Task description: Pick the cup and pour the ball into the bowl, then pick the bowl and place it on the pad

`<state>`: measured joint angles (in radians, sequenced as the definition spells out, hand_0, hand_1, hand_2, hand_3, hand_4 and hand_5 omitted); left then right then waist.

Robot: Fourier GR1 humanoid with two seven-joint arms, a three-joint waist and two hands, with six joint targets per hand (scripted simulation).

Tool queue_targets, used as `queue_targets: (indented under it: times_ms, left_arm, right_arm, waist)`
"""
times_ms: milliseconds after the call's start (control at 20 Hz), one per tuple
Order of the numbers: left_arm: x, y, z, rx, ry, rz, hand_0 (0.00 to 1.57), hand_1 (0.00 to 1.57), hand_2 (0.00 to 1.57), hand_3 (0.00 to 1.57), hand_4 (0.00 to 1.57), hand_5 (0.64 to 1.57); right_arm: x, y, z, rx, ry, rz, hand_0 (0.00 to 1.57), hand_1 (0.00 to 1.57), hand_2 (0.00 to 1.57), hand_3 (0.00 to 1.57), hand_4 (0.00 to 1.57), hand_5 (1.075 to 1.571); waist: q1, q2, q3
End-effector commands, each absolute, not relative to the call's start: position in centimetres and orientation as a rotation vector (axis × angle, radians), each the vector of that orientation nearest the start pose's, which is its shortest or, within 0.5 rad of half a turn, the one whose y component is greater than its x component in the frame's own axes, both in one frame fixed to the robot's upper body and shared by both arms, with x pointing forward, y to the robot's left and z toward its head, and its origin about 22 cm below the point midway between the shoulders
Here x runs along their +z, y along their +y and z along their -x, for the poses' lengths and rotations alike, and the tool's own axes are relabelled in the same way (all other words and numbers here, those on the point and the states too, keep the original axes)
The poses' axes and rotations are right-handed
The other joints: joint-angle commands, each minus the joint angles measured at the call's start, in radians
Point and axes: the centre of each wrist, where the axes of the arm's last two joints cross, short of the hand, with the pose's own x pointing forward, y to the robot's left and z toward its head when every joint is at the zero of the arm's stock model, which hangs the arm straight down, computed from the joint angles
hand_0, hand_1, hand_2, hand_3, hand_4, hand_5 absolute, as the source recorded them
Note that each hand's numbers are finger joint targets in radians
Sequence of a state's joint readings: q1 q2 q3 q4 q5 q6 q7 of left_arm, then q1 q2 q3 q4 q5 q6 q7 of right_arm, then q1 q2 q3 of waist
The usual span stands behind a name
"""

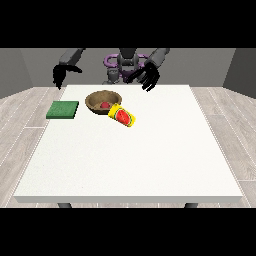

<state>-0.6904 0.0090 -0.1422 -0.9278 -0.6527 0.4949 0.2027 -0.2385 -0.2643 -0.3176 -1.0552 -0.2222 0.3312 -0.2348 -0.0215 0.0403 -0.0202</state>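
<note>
A brown bowl stands on the white table near its far edge, with a red ball inside it. A yellow cup with a watermelon picture lies on its side, touching the bowl's right front rim. A green pad lies flat to the bowl's left. The hand at the view's right hangs above the table's far edge, up and right of the cup, its fingers relaxed and holding nothing. The hand at the view's left hangs beyond the table's far left corner, also holding nothing.
The table's far edge runs just below both hands. Grey wooden floor surrounds the table on all sides.
</note>
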Motion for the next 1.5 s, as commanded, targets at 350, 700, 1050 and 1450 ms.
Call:
queue_targets:
  times_ms: [350, 700, 1050, 1450]
  left_arm:
    - [0.2, 15.6, -33.2, -0.231, -1.824, -0.136, 0.00, 0.00, 0.00, 0.00, 0.00, 1.564]
    - [1.1, 22.3, -34.0, -0.205, -1.801, -0.164, 0.00, 0.00, 0.00, 0.00, 0.00, 1.565]
    - [1.7, 22.6, -33.6, -0.199, -1.855, -0.135, 0.00, 0.00, 0.00, 0.00, 0.00, 1.565]
    - [3.5, 22.2, -33.4, -0.237, -1.898, -0.133, 0.00, 0.00, 0.00, 0.00, 0.00, 1.566]
  right_arm:
    - [-3.8, -26.5, -30.8, -0.209, -1.617, 0.004, 0.00, 0.00, 0.00, 0.00, 0.32, 1.570]
    - [-5.1, -26.1, -31.6, -0.210, -1.560, -0.002, 0.00, 0.00, 0.00, 0.00, 0.26, 1.567]
    - [-7.5, -27.7, -31.9, -0.214, -1.590, -0.011, 0.00, 0.00, 0.00, 0.00, 0.20, 1.562]
    - [-8.7, -26.7, -32.7, -0.275, -1.607, -0.004, 0.00, 0.00, 0.00, 0.00, 0.14, 1.565]
  waist:
    - [0.138, 0.083, 0.0188]
    - [0.092, 0.049, 0.0202]
    - [0.103, 0.099, 0.0205]
    - [0.148, 0.150, 0.0209]
